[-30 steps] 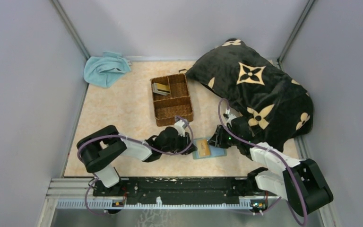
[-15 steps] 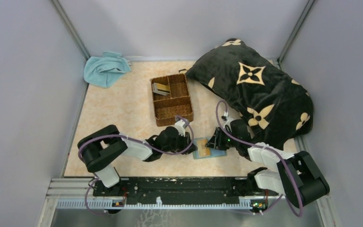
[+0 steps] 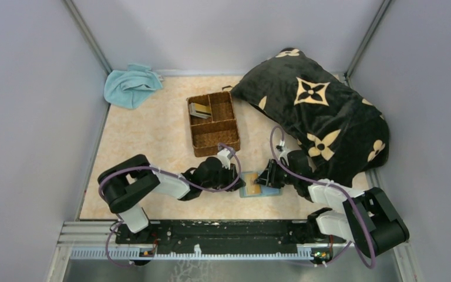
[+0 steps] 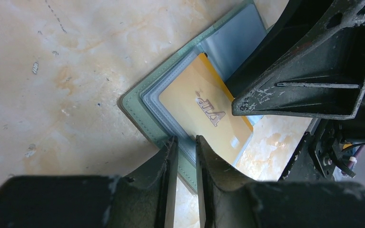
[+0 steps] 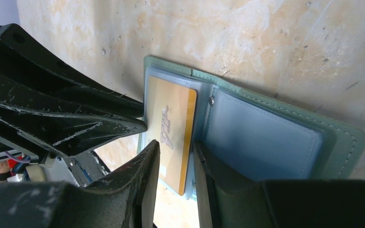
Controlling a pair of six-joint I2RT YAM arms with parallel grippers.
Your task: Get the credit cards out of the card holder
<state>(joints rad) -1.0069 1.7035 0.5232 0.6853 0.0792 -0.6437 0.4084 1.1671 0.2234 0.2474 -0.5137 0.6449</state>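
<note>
The card holder [image 5: 266, 137] is lying open near the worktop's [image 3: 147, 135] front edge, unmoved since a second ago, a gold card [image 5: 168, 123] sitting in one pocket, its end hidden. The right pincer [image 5: 177, 147] is holding still over that card; the left pincer [image 4: 184, 140] is bearing on the holder's edge. Both are standing narrowly parted, clamping nothing.

The right tool [image 3: 263, 178] has edged left onto the card holder [image 3: 270, 191].
</note>
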